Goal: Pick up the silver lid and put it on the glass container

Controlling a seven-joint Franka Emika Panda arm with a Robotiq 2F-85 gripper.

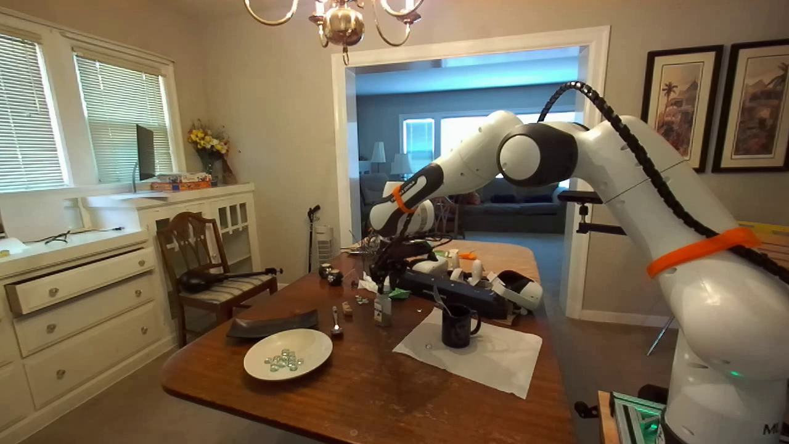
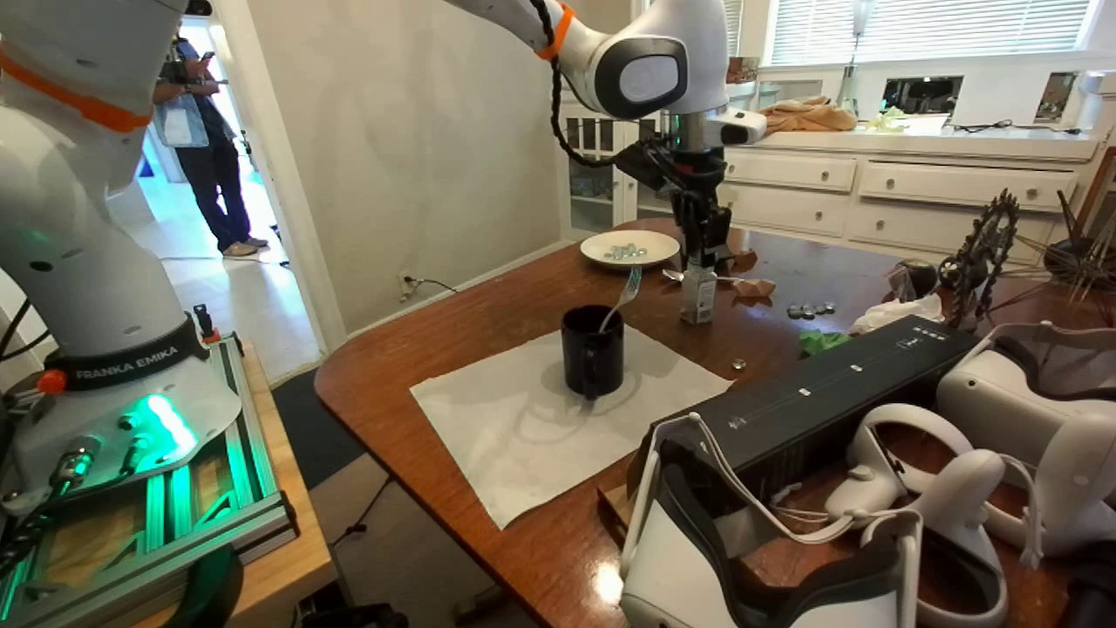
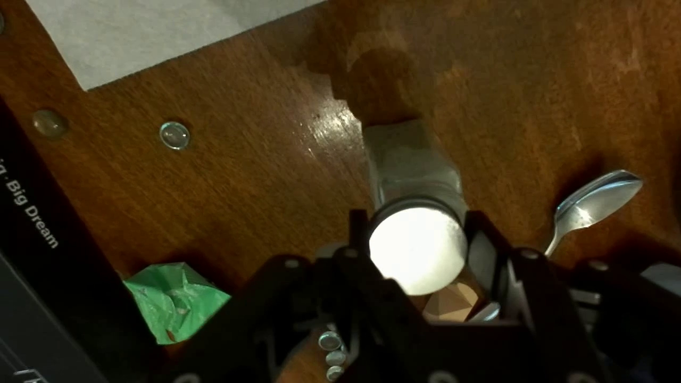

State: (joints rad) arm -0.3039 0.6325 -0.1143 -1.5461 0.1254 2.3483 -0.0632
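In the wrist view the silver lid (image 3: 417,252) shines bright white, its round top facing the camera. My gripper (image 3: 417,221) has a dark finger on either side of the lid and is shut on it. Below the lid stands the clear glass container (image 3: 420,165), upright on the wooden table. Both exterior views show the glass container (image 1: 383,311) directly under my gripper (image 2: 704,253), which points straight down. The lid appears to sit on the container's mouth; the exact contact is hidden by the fingers.
A spoon (image 3: 598,205), a small faceted wooden piece (image 2: 754,288) and glass pebbles (image 2: 811,310) lie near the container. A black mug (image 2: 593,353) holding a fork stands on white paper (image 2: 488,445). A plate (image 1: 322,348), a long dark box (image 2: 837,375) and headsets surround this area.
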